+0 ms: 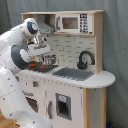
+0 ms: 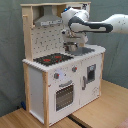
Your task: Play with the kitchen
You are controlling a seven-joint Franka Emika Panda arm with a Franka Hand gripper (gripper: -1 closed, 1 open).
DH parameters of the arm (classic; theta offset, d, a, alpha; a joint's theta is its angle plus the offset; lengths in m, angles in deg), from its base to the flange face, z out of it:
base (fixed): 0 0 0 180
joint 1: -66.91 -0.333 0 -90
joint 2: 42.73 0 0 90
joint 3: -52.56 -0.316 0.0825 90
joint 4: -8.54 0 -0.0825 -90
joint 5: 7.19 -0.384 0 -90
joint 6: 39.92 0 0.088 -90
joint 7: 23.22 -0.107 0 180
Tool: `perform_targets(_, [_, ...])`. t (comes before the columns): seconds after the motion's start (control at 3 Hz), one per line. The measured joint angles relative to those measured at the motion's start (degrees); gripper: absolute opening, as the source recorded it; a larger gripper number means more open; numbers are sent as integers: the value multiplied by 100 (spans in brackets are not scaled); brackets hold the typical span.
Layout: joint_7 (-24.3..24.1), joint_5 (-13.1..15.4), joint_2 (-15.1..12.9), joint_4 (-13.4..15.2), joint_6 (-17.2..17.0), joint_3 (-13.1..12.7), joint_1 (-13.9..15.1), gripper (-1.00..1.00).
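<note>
White-and-light-wood toy kitchen (image 1: 75, 85) (image 2: 60, 75) is filling most of both exterior views, standing on a wooden floor (image 2: 100, 112) before a grey curtain (image 2: 10, 60). A white robot arm (image 1: 15, 55) (image 2: 107, 24) is entering from the first exterior view's left and the second exterior view's right. Its gripper (image 1: 44, 56) (image 2: 72, 44) is holding a small metal pot (image 1: 47, 61) (image 2: 73, 48) at the counter's middle; what the pot is holding, I cannot tell. A grey sink basin (image 1: 72, 73) is sitting beside a black faucet (image 1: 85, 59).
</note>
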State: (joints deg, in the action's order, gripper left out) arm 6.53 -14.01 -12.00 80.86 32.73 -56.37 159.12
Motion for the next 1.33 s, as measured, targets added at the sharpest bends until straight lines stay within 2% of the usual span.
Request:
perform_targets(0.67, [-74,437,-449,898,307,326,-581,-100])
perform_targets(1.33, [-259,882,-941,1778,693,843,-1316,-100])
